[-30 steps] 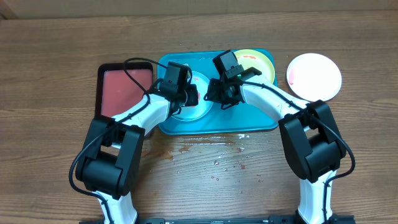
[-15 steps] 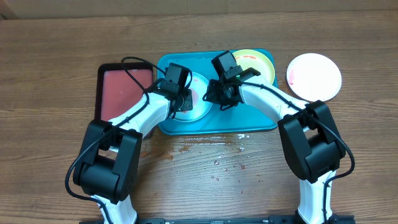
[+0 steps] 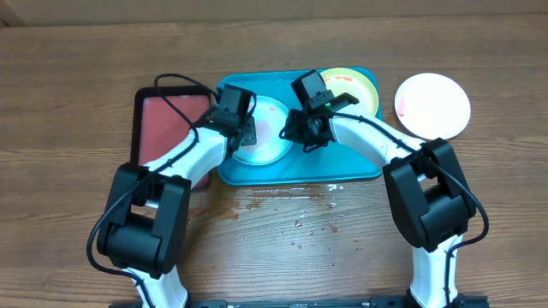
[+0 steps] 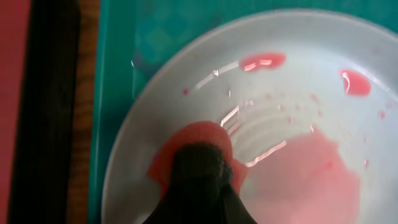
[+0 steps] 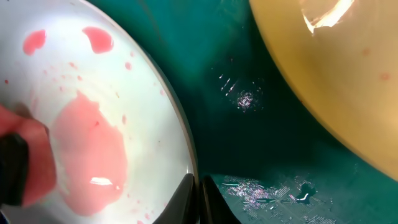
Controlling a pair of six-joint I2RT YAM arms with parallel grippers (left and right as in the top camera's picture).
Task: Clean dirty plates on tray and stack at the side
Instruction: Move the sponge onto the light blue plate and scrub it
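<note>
Leftward went our left gripper [image 4: 202, 167], clamped on a red sponge [image 4: 193, 132], to the rim of the light blue plate [image 3: 272, 137] on the tray [image 3: 342, 162]. Our right gripper [image 5: 200, 199], closed, sits at the opposite rim. Wiping further may push sauce [image 4: 311, 177] overboard or tip the plate.

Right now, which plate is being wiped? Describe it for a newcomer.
Find the turquoise tray mid-table. In its left half lies a pale plate, with the left gripper pressing a pink pad on it. Like the yellow-green plate to its right, it has pink sauce on it.
</note>
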